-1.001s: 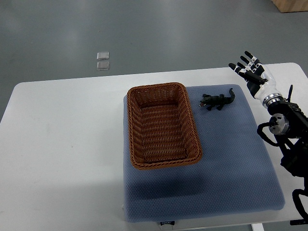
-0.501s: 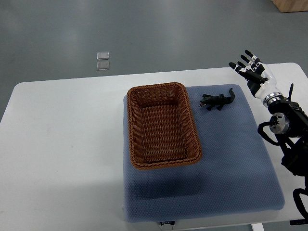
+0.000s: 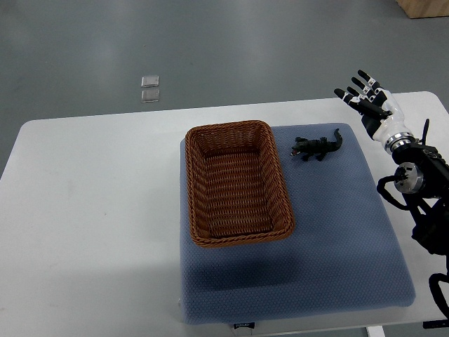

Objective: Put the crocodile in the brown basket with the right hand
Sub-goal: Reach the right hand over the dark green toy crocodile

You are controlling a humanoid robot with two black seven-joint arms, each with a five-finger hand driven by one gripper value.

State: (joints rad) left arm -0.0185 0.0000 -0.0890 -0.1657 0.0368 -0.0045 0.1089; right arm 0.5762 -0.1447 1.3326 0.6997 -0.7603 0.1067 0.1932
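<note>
Brown woven wicker basket [image 3: 228,128] and blackish-green toy crocodile [image 3: 317,147] on a slate-blue, fine-dotted rectangular mat [image 3: 337,239]; white tabletop [image 3: 91,210] beneath, grey floor [image 3: 245,56] beyond.

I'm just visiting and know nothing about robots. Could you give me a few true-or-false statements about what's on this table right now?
1. The crocodile lies inside the brown basket. False: it lies on the blue mat, right of the basket.
2. The right hand holds nothing, its fingers spread. True.
3. The basket has nothing in it. True.
4. The right hand touches the crocodile. False: they are apart.
</note>
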